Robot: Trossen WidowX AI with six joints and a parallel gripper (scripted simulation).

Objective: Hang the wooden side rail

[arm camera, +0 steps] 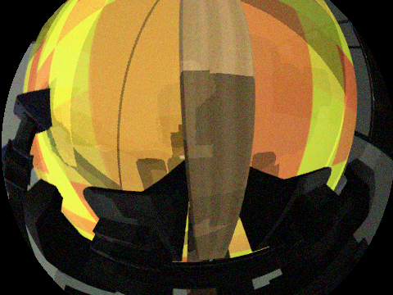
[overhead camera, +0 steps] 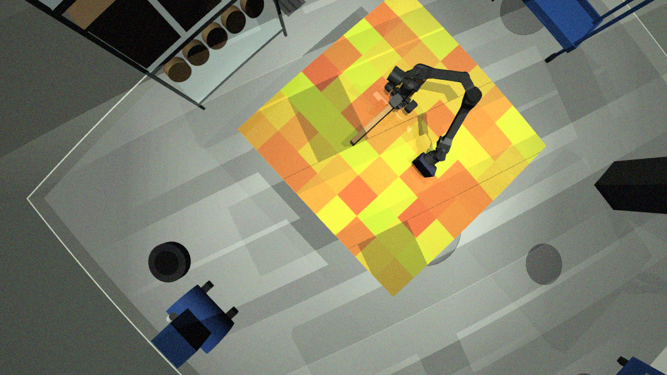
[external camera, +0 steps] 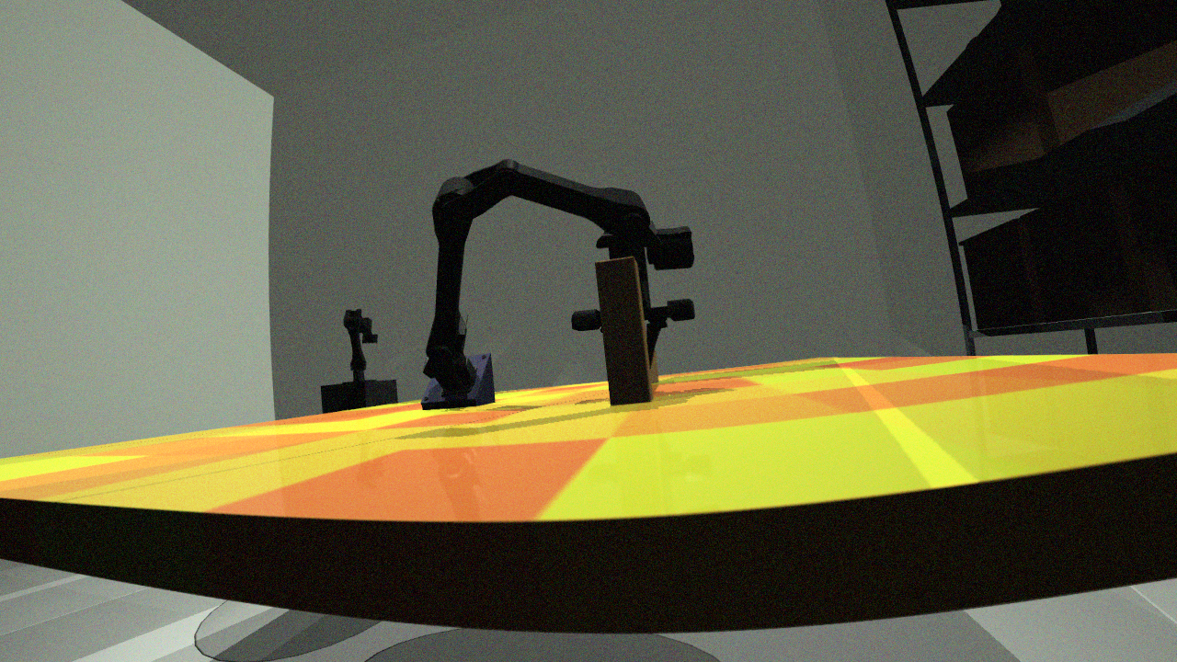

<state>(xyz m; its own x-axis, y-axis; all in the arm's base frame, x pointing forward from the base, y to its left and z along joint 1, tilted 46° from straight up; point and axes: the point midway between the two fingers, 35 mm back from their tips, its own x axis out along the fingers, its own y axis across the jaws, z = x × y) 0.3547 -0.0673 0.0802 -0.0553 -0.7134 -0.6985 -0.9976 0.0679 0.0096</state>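
Observation:
The wooden rail stands on edge. Its far end faces the exterior view, with its lower edge at the table top; actual contact cannot be confirmed. My gripper points down and is shut on the rail, a black finger against each side. The rail's other end lies under or behind the gripper. The headboard post, its slot and pins, and the steel hooks cannot be made out. A pale strip of wood shows behind the rail; whether it belongs to rail or post cannot be told.
The arm's dark base stands on the checkered table, to the rail's left in the wrist view. A shelf rack stands beyond the table. Shadows and bright patches cross the table around the gripper.

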